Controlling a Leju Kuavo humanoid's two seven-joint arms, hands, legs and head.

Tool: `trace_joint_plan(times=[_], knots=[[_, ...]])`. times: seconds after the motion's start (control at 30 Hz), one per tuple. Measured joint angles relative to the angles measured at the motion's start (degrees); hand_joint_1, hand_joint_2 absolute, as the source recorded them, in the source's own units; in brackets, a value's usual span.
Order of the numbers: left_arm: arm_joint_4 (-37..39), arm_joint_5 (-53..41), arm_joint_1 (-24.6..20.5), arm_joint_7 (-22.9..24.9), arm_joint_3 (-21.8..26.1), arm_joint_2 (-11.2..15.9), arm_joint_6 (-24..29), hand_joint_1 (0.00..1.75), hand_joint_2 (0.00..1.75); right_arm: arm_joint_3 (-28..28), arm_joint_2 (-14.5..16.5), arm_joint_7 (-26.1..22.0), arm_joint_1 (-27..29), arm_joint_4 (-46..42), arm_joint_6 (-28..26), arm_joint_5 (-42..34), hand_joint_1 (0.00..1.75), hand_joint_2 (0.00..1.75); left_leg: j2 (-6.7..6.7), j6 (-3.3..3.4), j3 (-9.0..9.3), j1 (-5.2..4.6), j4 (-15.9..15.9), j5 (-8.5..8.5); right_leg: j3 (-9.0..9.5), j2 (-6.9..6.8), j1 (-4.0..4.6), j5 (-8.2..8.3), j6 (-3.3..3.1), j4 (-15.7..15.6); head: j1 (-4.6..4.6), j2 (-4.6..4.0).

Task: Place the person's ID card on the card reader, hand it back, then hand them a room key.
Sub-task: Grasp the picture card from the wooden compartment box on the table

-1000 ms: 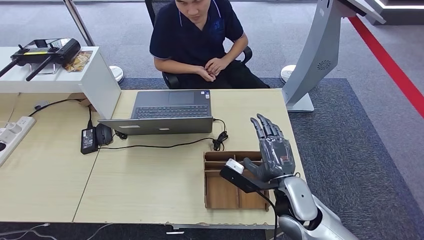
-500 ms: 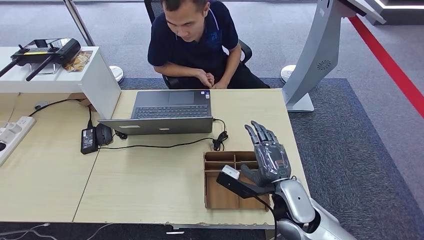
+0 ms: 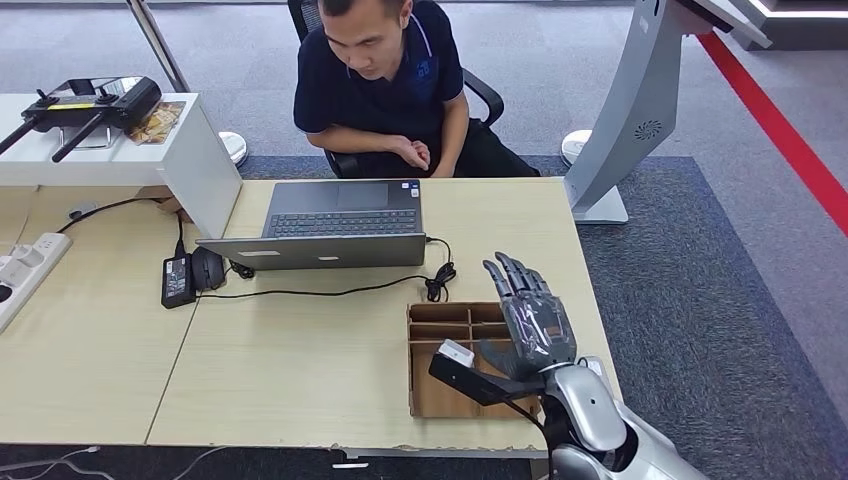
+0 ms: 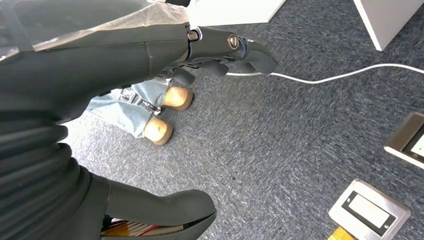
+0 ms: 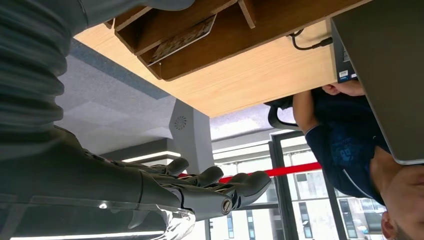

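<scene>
Since a second ago the right robot hand has come down a little; it still hovers over the wooden tray at the counter's near right corner. Its fingers are spread and hold nothing, the palm facing down. The person seated across the counter has leaned in toward the laptop, hands together near the counter's far edge.

The tray is split by thin dividers into several compartments. In the right wrist view a patterned card lies flat in one of the long compartments; whether this is the ID card or a room key cannot be told. The head view shows bare wood in the compartments not hidden by the robot hand.

The left robot hand hangs over grey carpet, fingers loosely apart and holding nothing, with a white cable running across the floor beyond it.

A black power adapter lies left of the laptop, its cord coiled just beyond the tray.
</scene>
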Motion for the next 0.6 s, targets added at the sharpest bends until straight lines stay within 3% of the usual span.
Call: trace_joint_plan(times=[0.6], knots=[[0.0,0.02,0.01,0.33,0.22,0.0,0.57,0.0,1.75,-0.3,1.29,1.28,2.21,3.77,-12.34,4.4,0.0,1.75,0.0,0.0,-0.01,0.0,0.0,0.0,-0.01,0.0,0.0,0.0,0.0,0.0,0.0,0.0]])
